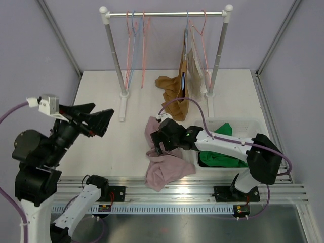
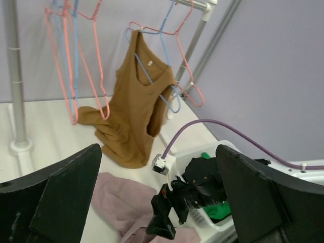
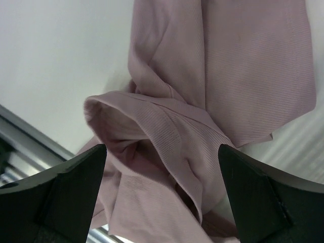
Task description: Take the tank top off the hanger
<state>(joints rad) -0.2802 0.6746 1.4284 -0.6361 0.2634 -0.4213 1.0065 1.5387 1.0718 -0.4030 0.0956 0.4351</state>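
Cut off at top and bottom edges, right wrist view: pink garment (image 3: 202,101). Partly under right arm (image 1: 223,143), top view: green cloth (image 1: 217,159). Partly inside brown tank top (image 2: 131,111), left wrist view: blue hanger (image 2: 144,71).

The brown tank top (image 2: 134,109) is hanging as soft, matt knit cloth, and the pink garment (image 3: 228,76) is showing a fine ribbed weave. The rack's top rail (image 1: 167,14) is gleaming like polished metal, while the hangers (image 2: 75,76) are looking like thin, glossy coated wire. The table (image 1: 111,147) is appearing smooth, white and matt. The laundry basket (image 1: 248,123) is looking like white plastic. The right gripper (image 3: 162,147) is showing fingers (image 3: 66,202) of dull, faintly grainy black plastic.
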